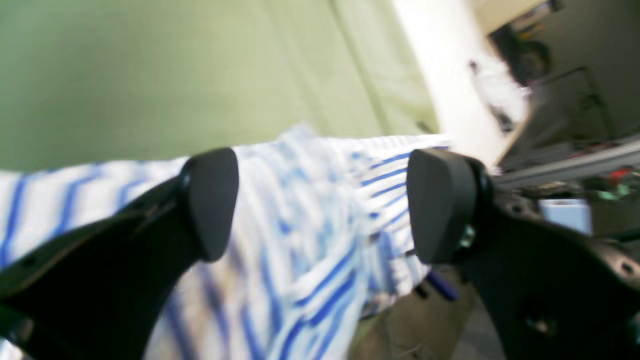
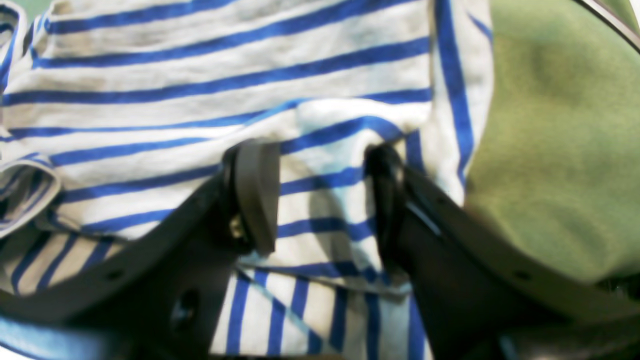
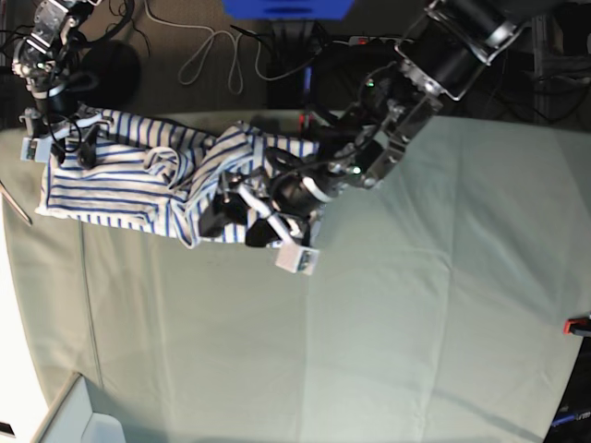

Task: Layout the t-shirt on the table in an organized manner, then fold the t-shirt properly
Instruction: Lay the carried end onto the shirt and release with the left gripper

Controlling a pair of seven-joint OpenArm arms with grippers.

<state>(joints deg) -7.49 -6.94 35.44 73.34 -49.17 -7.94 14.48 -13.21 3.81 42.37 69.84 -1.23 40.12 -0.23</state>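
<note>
Laying-out is in hand: the white, blue-striped cotton t-shirt (image 3: 157, 180) lies bunched at ten o'clock on the pale grey-green cloth table (image 3: 388, 305). The right gripper (image 2: 320, 200) hovers part open above the shirt; the left gripper (image 1: 322, 205) gapes, empty. Next, regrasp and spread.

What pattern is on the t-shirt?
White with thin blue stripes on the t-shirt, clearest in the right wrist view.
</note>
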